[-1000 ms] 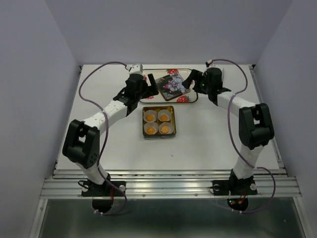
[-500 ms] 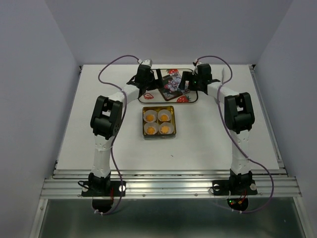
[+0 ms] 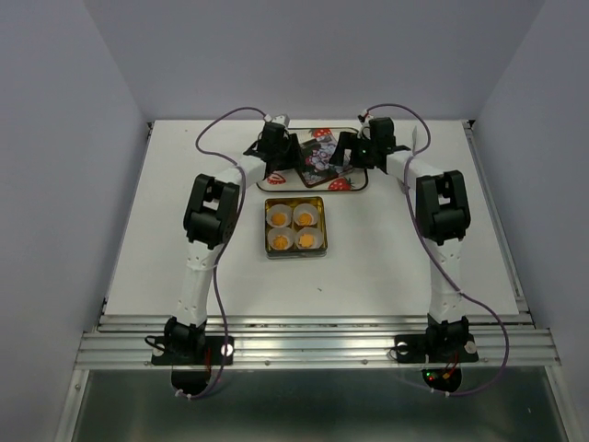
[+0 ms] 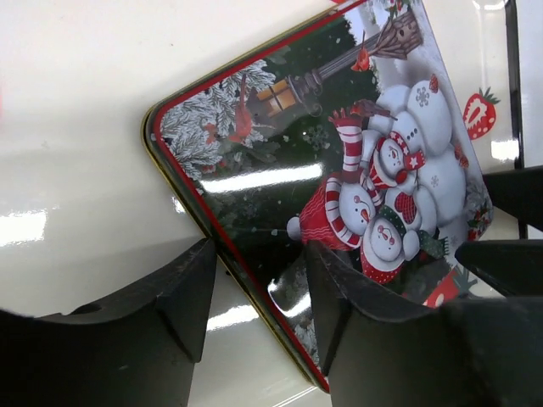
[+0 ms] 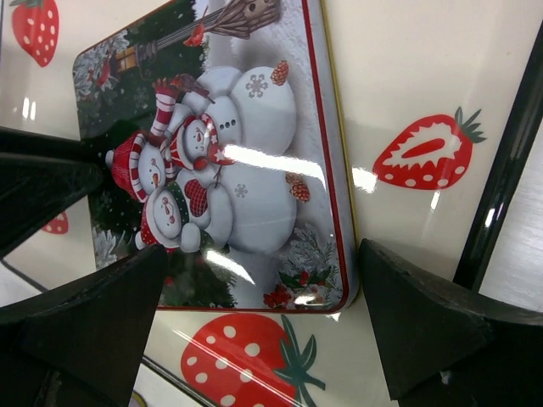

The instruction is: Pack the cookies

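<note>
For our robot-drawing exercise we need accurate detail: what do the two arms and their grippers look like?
The left arm and right arm have white tubular links joined by chunky black joint housings. A thin purplish-grey cable loops loosely along each. The left gripper and right gripper have matte black, blunt wedge-shaped fingers.

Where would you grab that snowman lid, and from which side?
Probably by its thin rim, at two opposite edges, coming in from the left and right. The snowman lid lies flat, picture up, on the strawberry tray, with no knob, and its face looks too broad to span.
</note>
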You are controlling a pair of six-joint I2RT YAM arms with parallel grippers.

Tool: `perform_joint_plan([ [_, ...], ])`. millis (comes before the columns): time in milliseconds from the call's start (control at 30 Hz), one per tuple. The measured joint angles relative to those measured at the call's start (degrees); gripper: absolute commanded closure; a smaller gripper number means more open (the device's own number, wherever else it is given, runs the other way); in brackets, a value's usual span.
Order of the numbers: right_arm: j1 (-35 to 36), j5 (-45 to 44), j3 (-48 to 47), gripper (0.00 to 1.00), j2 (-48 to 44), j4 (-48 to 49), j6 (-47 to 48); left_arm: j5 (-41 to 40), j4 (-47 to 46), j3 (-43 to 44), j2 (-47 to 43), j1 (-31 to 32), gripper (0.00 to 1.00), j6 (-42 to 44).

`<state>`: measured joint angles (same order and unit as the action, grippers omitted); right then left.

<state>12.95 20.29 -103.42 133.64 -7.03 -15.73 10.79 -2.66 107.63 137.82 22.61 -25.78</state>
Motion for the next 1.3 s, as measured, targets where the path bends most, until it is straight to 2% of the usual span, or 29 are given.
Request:
perform_joint_plan([
  [200,-1.73,5.75,-0.26,0.03,0.00,-0.42,-5.70,-0.48,-0.63,-1.03,0.09,-0.59,0.55,-1.01],
  [500,-2.49,10.08,2.47,0.09,-1.25,4.46,-13.68,-2.49,-5.66,-8.26,-3.39,-0.61,0.55,-3.54],
  [633,-2.60,11.87,4.96,0.20,-2.84,7.04,-15.85,-3.02,-6.51,-9.66,-4.13,-0.76,0.56,-4.39],
  [733,-2.84,13.29,6.21,0.25,-3.56,8.81,-17.25,-2.89,-7.58,-10.69,-4.59,-1.11,0.56,-5.35],
  [967,-3.06,16.79,10.60,0.25,-7.43,14.36,-19.41,-2.80,-13.73,-16.20,-6.60,-1.31,0.57,-8.79],
  [1200,0.09,27.28,10.86,0.25,-9.84,21.05,-22.71,5.29,-17.38,-19.91,-7.13,1.55,0.61,-12.76],
  [1300,1.81,28.13,14.82,0.18,-12.22,22.10,-23.26,8.26,-18.23,-19.91,-7.13,2.71,0.61,-13.09],
])
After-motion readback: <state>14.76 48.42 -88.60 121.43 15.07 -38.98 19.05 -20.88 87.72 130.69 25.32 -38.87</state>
